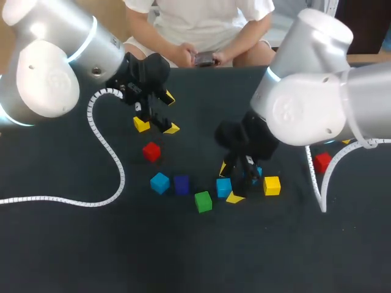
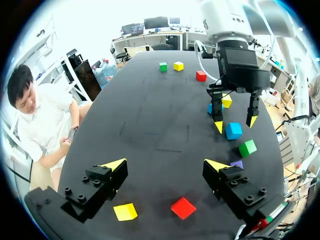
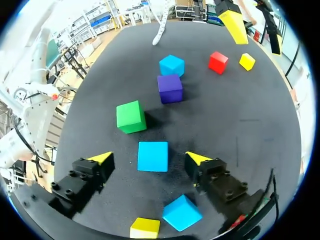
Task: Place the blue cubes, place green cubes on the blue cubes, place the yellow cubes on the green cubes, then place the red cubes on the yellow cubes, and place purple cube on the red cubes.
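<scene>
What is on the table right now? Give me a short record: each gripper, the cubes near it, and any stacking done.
left gripper: open, with a yellow cube and a red cube under it
right gripper: open, a blue cube between its fingers, untouched
ahead of right gripper: green cube, purple cube, second blue cube
stacking: none; each visible cube sits singly on the table

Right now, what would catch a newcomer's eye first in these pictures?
The right gripper hangs open with a blue cube between its fingers, not gripped. Ahead of it lie a green cube and a purple cube. The left gripper is open near a yellow cube and a red cube.
</scene>
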You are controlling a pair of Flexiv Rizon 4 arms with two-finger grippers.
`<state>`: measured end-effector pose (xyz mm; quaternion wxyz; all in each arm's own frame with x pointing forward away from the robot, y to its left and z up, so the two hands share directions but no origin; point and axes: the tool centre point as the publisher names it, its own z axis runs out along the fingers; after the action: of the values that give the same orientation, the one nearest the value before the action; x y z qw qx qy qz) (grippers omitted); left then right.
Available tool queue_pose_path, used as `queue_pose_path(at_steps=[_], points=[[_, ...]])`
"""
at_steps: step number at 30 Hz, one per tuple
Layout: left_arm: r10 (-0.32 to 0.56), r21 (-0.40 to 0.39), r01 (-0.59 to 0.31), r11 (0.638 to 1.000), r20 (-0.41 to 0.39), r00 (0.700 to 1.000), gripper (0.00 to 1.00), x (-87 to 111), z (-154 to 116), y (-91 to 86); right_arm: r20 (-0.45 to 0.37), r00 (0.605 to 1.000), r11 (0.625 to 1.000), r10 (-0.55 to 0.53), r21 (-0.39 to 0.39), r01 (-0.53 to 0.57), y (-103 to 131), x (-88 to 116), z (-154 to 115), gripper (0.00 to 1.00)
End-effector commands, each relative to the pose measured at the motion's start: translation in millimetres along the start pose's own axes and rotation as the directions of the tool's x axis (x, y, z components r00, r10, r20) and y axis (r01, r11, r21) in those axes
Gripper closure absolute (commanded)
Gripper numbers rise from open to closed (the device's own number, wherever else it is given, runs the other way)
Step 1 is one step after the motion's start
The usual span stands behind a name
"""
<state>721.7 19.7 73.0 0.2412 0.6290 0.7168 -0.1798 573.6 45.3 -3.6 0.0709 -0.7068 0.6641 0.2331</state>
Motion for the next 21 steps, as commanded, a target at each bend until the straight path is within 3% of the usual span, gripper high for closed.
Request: queue_pose_path(at_steps=[1,3,6,15,21], points=[[0.001,0.001,-0.001,1.0,0.001,1.0,0.0,0.5,0.0,0.5,-0.004,1.0,1.0,0.007,0.014,-0.007,1.4,-1.2,1.1,0.56],[0.001,0.001,-0.001,1.0,0.001,1.0,0.0,0.5,0.0,0.5,-0.008,1.0,1.0,0.01,0.019,-0.009,1.8,-0.6,0.6,0.69],[0.001,0.001,-0.001,1.0,0.001,1.0,0.0,0.5,0.0,0.5,-0.012,1.0,1.0,0.013,0.028,-0.012,3.3,-0.5,-1.4,0.99],[0.001,0.001,-0.001,1.0,0.001,1.0,0.0,0.5,0.0,0.5,-0.003,0.999,0.998,0.039,0.046,-0.039,7.7,2.0,-3.7,1.0],[0.001,0.001,-0.001,1.0,0.001,1.0,0.0,0.5,0.0,0.5,0.03,0.997,0.996,0.068,0.052,-0.07,9.7,-0.6,-22.0,1.0]])
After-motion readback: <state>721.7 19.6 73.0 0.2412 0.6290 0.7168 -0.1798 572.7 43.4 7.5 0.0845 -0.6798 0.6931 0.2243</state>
